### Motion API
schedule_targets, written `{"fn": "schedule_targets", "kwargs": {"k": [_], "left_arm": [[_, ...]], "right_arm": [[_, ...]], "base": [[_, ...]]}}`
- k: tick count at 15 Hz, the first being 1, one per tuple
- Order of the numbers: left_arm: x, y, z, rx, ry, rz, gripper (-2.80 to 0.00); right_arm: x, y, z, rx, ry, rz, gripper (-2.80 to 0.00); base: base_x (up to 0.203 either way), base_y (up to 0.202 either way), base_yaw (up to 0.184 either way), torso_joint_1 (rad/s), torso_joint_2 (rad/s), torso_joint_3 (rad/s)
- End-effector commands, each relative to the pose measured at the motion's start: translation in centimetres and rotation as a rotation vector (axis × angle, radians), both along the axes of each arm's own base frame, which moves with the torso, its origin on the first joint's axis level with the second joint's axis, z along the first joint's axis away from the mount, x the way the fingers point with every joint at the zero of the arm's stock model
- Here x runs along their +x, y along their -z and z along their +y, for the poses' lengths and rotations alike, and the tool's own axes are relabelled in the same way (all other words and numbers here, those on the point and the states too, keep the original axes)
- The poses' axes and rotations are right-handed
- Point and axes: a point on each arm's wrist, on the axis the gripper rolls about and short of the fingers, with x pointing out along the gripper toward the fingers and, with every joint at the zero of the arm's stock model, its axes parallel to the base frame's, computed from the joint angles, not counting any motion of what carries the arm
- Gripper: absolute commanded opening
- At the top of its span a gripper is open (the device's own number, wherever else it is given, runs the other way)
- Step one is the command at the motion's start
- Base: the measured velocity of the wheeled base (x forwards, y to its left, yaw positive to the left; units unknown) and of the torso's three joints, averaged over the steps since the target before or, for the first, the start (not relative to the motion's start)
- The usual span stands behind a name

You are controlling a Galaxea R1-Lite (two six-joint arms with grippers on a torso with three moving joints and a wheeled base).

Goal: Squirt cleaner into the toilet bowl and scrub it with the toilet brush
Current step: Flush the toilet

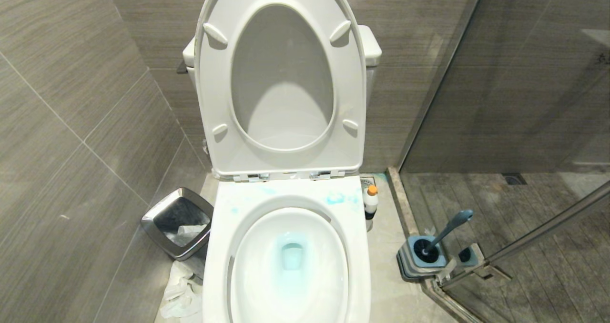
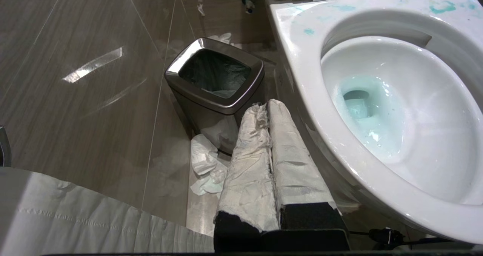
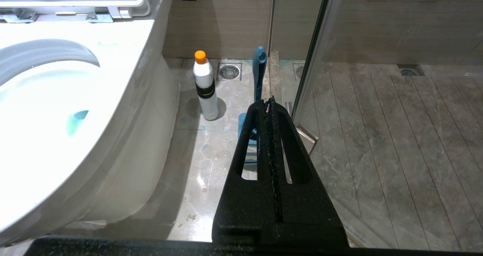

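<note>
The toilet bowl (image 1: 224, 247) fills the middle of the head view, seat and lid raised, with blue-tinted water and blue smears on its rim (image 2: 302, 71). The cleaner (image 1: 370, 200), a small white bottle with an orange cap, stands upright on the floor at the bowl's right (image 3: 205, 90). The toilet brush (image 1: 450, 227) leans in its square blue-grey base further right, its shaft (image 3: 259, 73) showing beyond my right gripper (image 3: 269, 100), which is shut and empty. My left gripper (image 2: 267, 105), its fingers wrapped in white padding, is shut and empty beside the bowl's left side. Neither arm shows in the head view.
A square steel bin (image 1: 177, 222) stands left of the toilet with crumpled tissue (image 1: 181, 294) on the floor beside it. A glass shower partition (image 1: 524, 99) and its metal threshold (image 1: 405, 204) close off the right, just behind the brush base. Tiled walls stand left and behind.
</note>
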Motion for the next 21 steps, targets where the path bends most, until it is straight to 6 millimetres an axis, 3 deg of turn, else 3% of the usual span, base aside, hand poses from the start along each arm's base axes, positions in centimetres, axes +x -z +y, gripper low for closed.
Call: {"fn": "schedule_targets", "kwargs": {"k": [1, 16, 21], "left_arm": [[0.0, 0.0, 0.0, -0.002, 0.000, 0.001, -2.80], [0.0, 0.1, 0.0, 0.043, 0.003, 0.005, -2.80], [-0.7, -2.6, -0.1, 0.087, 0.034, -0.123, -2.80]], "right_arm": [[0.2, 0.6, 0.0, 0.001, 0.000, 0.021, -2.80], [0.2, 0.6, 0.0, 0.001, 0.000, 0.022, -2.80], [0.2, 0.6, 0.0, 0.001, 0.000, 0.022, -2.80]], "base": [[0.000, 0.000, 0.000, 0.000, 0.00, 0.000], [0.000, 0.000, 0.000, 0.000, 0.00, 0.000], [0.000, 0.000, 0.000, 0.000, 0.00, 0.000]]}}
